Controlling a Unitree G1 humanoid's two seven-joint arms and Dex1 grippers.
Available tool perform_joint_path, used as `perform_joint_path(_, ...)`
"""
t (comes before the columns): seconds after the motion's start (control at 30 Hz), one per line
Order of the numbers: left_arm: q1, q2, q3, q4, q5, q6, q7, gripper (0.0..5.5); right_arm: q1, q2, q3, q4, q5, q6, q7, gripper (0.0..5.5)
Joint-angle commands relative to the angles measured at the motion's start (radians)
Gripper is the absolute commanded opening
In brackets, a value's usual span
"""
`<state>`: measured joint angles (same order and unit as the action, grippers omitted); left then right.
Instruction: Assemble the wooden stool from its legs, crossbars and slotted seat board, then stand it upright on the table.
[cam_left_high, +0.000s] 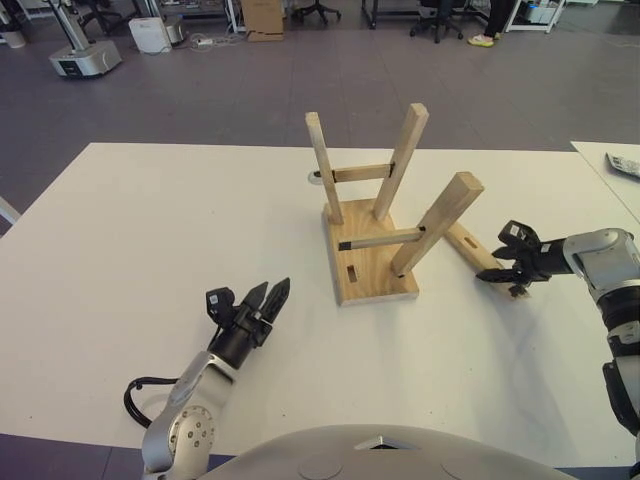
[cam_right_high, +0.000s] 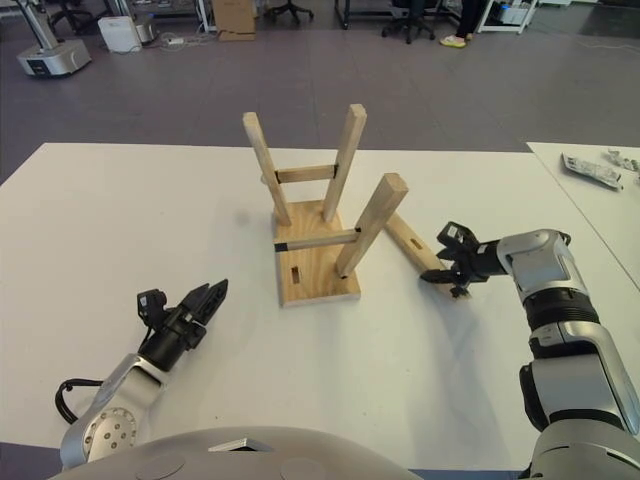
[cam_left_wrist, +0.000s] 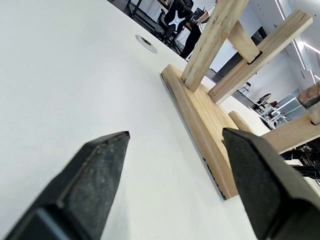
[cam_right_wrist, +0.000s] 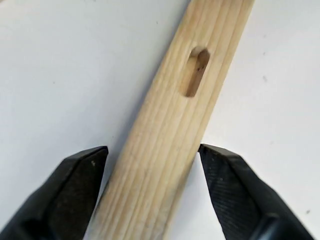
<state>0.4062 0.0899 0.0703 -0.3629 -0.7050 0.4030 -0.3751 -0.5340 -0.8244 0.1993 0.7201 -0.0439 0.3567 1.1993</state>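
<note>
**Fourth leg straddled, not yet gripped**

The board (cam_left_high: 370, 265) lies face down on the table (cam_left_high: 120, 250) with three legs standing in it and two crossbars between them. The near crossbar (cam_left_high: 382, 240) has one end free. The loose leg (cam_right_wrist: 170, 145) lies flat just to the right of the board. Our right gripper (cam_left_high: 497, 277) sits astride it with its fingers spread to either side, and we judge it has not clamped. Our left gripper (cam_left_high: 272, 292) is also spread wide, low over the table, left of the board and apart from it.

The grip falls near one end of the leg, so we expect it to droop or twist once lifted. Its slot (cam_right_wrist: 195, 71) must take the free crossbar end while its foot enters the board. A skewed approach could jam, or shove the unbraced board and loosen the seated legs.

We cannot see the leg end under the gripper. Its far end is hidden behind the front leg (cam_left_high: 437, 223), and we cannot tell how deep the three legs sit.
</note>
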Motion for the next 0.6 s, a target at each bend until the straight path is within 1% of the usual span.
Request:
perform_joint_path(0.03,-0.009,-0.003,0.01,0.018,0.012,0.003,0.023,3.41,0.053,-0.011,0.037,-0.003,-0.031,0.043,0.023,2.88)
perform_joint_path(0.17,-0.022,0.013,0.041,0.015,0.013,0.032,0.054,3.41,0.044,-0.009,0.033,0.03,-0.041,0.023,-0.01,2.1)
perform_joint_path(0.23,-0.024,0.02,0.049,0.011,0.012,0.04,0.056,3.41,0.034,-0.003,0.026,0.046,-0.041,0.008,-0.033,2.07)
perform_joint_path(0.33,-0.196,0.139,0.249,-0.007,-0.144,0.028,0.008,3.41,-0.072,0.038,-0.116,0.08,0.057,-0.033,-0.147,2.07)
perform_joint_path(0.37,-0.254,0.187,0.297,-0.016,-0.185,0.034,-0.006,3.41,-0.112,0.047,-0.166,0.073,0.101,-0.02,-0.155,2.07)
perform_joint_path(0.4,-0.286,0.217,0.319,-0.02,-0.21,0.043,-0.013,3.41,-0.135,0.052,-0.193,0.067,0.127,-0.009,-0.153,2.07)
perform_joint_path(0.47,-0.527,0.35,0.365,-0.033,-0.405,0.13,-0.03,3.41,-0.296,0.073,-0.348,-0.063,0.355,0.163,-0.081,2.07)
perform_joint_path(0.5,-0.621,0.396,0.373,-0.037,-0.493,0.17,-0.034,3.41,-0.356,0.078,-0.398,-0.119,0.445,0.235,-0.048,2.07)
perform_joint_path(0.53,-0.692,0.428,0.374,-0.038,-0.559,0.2,-0.035,3.41,-0.401,0.079,-0.431,-0.164,0.513,0.293,-0.026,2.07)
perform_joint_path(0.57,-0.723,0.444,0.372,-0.034,-0.596,0.218,-0.03,3.41,-0.415,0.078,-0.442,-0.192,0.545,0.328,-0.022,2.07)
perform_joint_path(0.6,-0.79,0.458,0.356,-0.026,-0.656,0.244,-0.023,3.41,-0.445,0.084,-0.457,-0.274,0.624,0.416,-0.014,2.07)
